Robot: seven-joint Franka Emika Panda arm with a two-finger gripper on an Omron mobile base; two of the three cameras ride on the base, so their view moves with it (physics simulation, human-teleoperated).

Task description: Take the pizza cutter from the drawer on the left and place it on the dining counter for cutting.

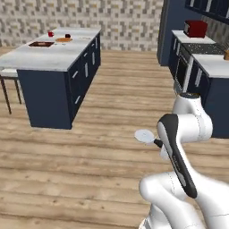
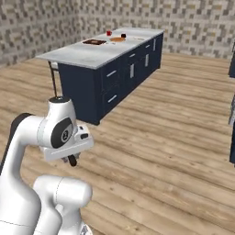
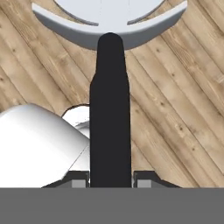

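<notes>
Above the plank wood floor (image 3: 175, 109), the pincer (image 3: 110, 177) is pinching the pizza cutter (image 3: 109, 87) by its smooth matte black handle, one finger pressing each side. The cutter's round, pale silver-white wheel (image 1: 144, 136) is projecting past the white arm, held in the air. Well beyond, the dining worktop (image 2: 92, 55), grey-veined marble on a navy base, is carrying small red and orange items.

My own arm hides my gripper (image 1: 162, 145) in the left base view. Ahead of it, the pizza cutter (image 3: 109, 87) loses its wheel's far half past the hand view's edge.
</notes>
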